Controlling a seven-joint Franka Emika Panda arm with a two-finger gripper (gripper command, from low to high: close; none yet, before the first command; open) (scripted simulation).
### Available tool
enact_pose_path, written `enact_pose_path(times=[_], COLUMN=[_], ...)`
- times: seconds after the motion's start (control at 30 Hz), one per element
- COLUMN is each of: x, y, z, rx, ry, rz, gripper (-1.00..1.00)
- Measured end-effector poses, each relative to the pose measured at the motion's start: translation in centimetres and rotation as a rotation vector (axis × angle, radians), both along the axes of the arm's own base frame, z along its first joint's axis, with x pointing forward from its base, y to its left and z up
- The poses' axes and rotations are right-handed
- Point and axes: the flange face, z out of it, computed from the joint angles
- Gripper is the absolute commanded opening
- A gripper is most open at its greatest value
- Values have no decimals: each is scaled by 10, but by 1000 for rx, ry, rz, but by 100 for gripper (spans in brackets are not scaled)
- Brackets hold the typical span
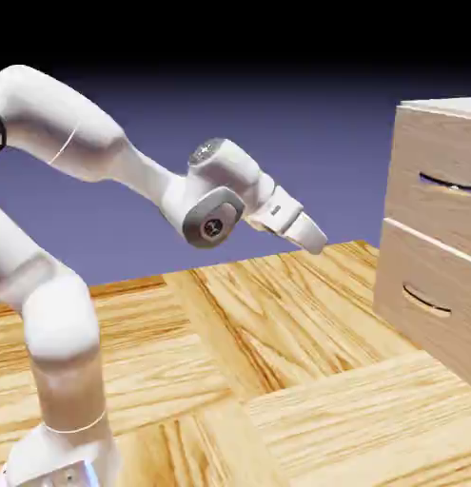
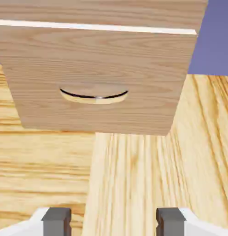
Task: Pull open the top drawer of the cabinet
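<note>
Over grained wooden flooring (image 1: 305, 352), against blue-violet backdrop (image 1: 305, 143), the gripper (image 1: 313, 249) gapes wide

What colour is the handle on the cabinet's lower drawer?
The handle is black along its top edge and pale yellow beneath, clearest in the hand view.

Simulated space with plain backdrop

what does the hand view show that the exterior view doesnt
Only the hand view: both grey fingertips, set apart with nothing between them.
Only the exterior view: the upper drawer's handle, the cabinet's pale top and the arm's white links.
Both: the lower drawer with its curved handle, and the wood-patterned floor surface.
</note>
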Motion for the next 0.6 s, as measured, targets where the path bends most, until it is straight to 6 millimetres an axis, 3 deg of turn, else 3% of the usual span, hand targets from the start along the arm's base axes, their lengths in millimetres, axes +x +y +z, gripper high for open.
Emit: enact_pose_path(times=[0.3, 0.6], x=[55, 86], y=[-62, -121], z=[-65, -140], rx=[380, 626], ry=[190, 297], rz=[-362, -770], gripper=[0, 0])
